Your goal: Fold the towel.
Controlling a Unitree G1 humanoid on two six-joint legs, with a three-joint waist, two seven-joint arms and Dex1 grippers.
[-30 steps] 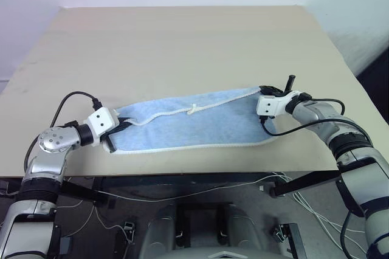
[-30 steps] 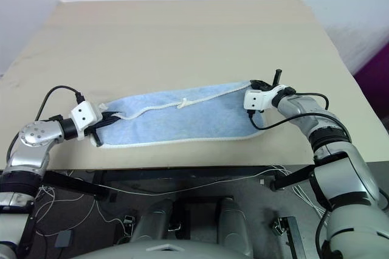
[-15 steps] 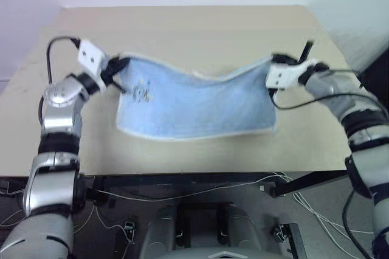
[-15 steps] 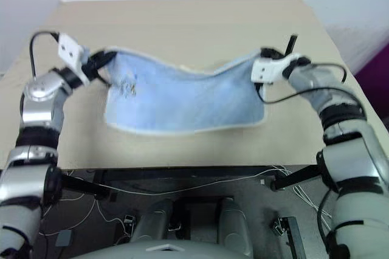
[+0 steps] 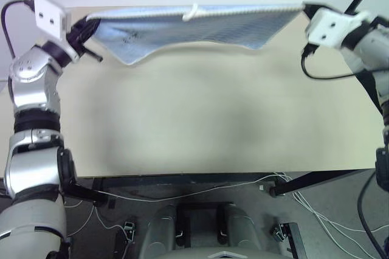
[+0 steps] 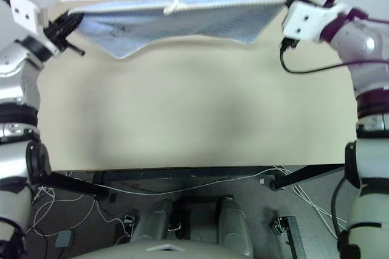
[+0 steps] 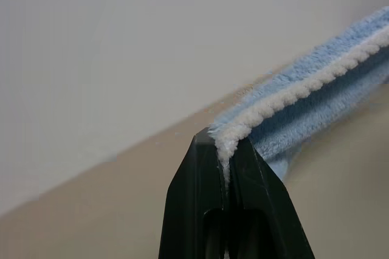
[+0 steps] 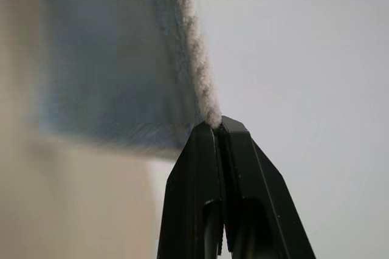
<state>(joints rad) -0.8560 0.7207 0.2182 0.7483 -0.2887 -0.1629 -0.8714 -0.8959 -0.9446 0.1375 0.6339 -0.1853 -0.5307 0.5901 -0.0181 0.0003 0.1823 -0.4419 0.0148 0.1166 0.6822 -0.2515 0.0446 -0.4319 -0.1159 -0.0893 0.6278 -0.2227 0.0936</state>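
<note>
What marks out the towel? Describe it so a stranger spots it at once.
Start at the beige table and look above its far edge, between the two arms. The towel hangs stretched there, one corner pinched in the left gripper and the other in the right gripper. It is light blue terry cloth with a white stitched edge and a small white loop on its top edge.

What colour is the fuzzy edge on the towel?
White edging on the light blue terry towel, clearest in the left wrist view.
</note>
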